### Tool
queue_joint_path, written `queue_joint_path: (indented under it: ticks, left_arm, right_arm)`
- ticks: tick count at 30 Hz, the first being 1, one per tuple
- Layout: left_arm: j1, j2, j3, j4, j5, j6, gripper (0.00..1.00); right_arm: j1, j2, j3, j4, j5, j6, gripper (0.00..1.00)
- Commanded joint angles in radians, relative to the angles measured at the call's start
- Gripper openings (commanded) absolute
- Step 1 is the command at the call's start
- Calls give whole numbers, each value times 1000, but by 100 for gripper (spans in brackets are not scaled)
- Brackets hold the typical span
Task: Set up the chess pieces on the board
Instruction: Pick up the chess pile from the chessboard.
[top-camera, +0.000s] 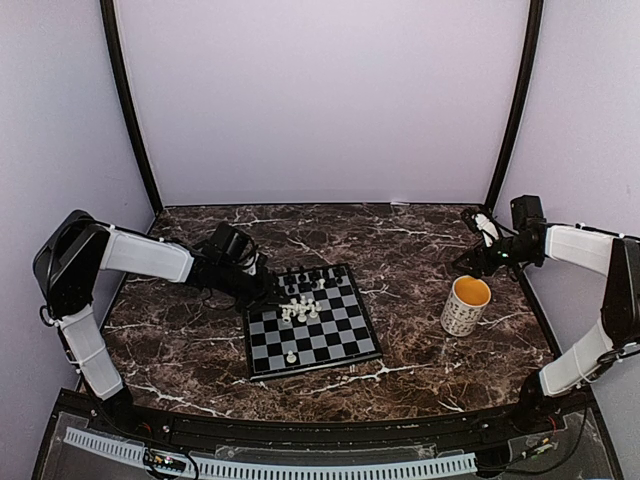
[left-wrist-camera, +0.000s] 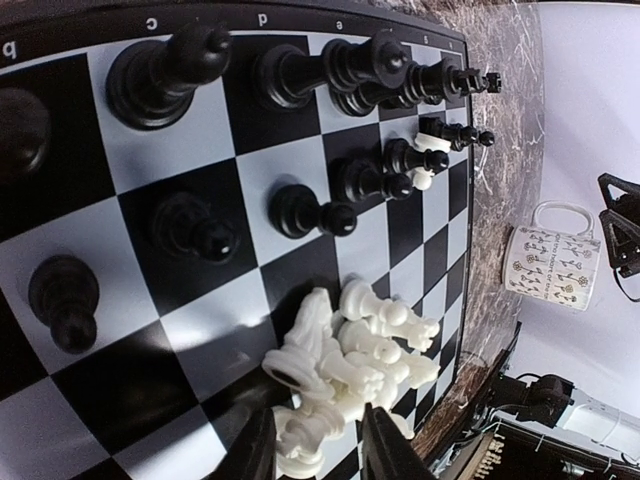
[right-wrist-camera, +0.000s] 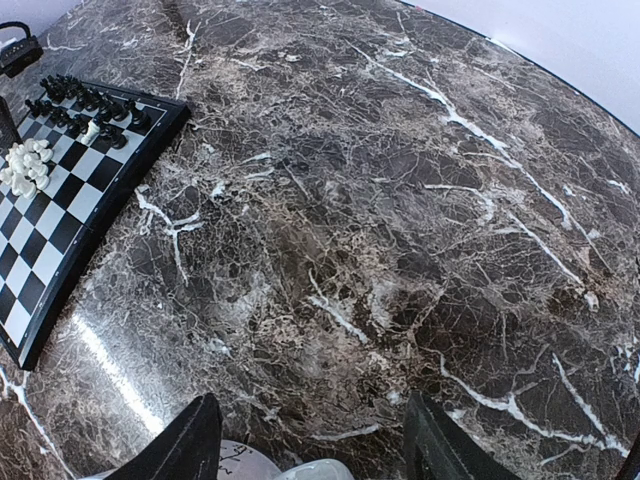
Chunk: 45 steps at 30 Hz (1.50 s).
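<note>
Left jaws around white chess pieces (left-wrist-camera: 352, 362)

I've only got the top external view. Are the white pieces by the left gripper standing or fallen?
Observer: In the left wrist view, the white pieces lie toppled in a heap on the board.
Operator: And the left gripper?
Observer: The left gripper straddles one heap piece; contact is unclear.
Operator: Any strays?
Observer: A lone white piece sits among the standing black pieces.
</note>
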Motion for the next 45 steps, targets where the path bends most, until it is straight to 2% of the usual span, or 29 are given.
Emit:
queue_joint_path:
  ticks: [1, 16, 26, 35, 41, 45]
  left_arm:
    - [5, 0, 2, 40, 26, -3, 31]
    - [4, -9, 14, 33, 34, 12, 21]
    - [0, -38, 42, -36, -27, 70, 10]
    - [-46, -134, 158, -255, -211, 292, 7]
    - [-122, -244, 182, -297, -320, 427, 7]
    - [-189, -262, 192, -334, -357, 501, 7]
  right_arm:
    - [-3, 9, 3, 4, -3, -4, 64]
    - [-3, 19, 5, 3, -4, -2, 65]
    - [-2, 21, 8, 1, -4, -4, 66]
    - [0, 21, 9, 0, -3, -4, 66]
    - [3, 22, 9, 0, -3, -4, 67]
    - [6, 25, 11, -1, -2, -5, 67]
